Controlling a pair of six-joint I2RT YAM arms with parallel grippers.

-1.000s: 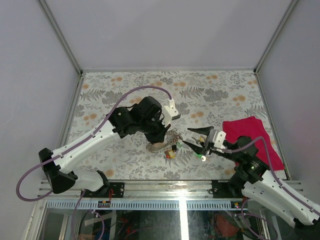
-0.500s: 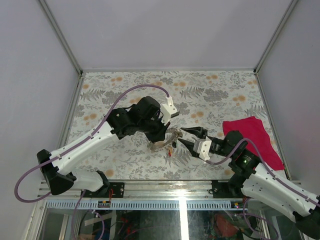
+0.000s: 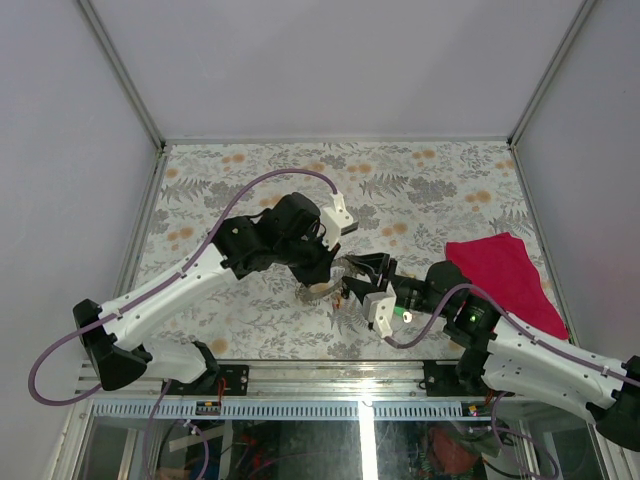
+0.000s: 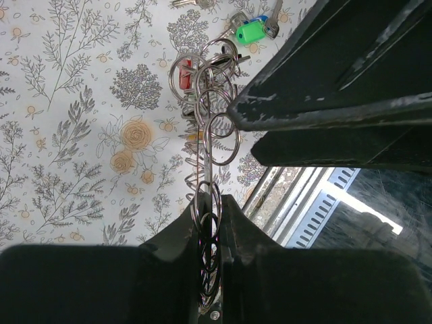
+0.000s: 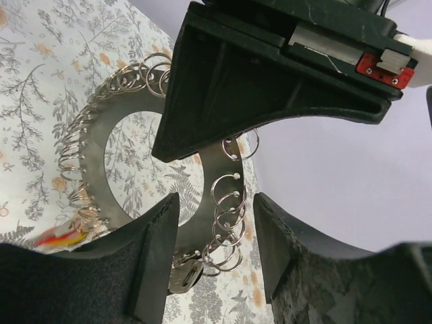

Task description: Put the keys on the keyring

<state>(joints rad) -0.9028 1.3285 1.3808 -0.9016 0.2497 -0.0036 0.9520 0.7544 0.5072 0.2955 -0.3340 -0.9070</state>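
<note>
Floral counter (image 3: 430, 180) open from 9 through 12 o'clock, crimson cloth (image 3: 500, 270) at the 3 o'clock edge. Mid-counter, left hand (image 4: 209, 226), in from 8 o'clock, clamped on the keyring (image 5: 98, 162); right hand (image 5: 214, 202), from 4 o'clock, fingers apart around its rim. Keys (image 4: 251, 32) on counter below.

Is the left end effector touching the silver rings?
Touching. The left wrist view shows the left end effector shut on the rings, which stand edge-on, pinched in its grip.
</note>
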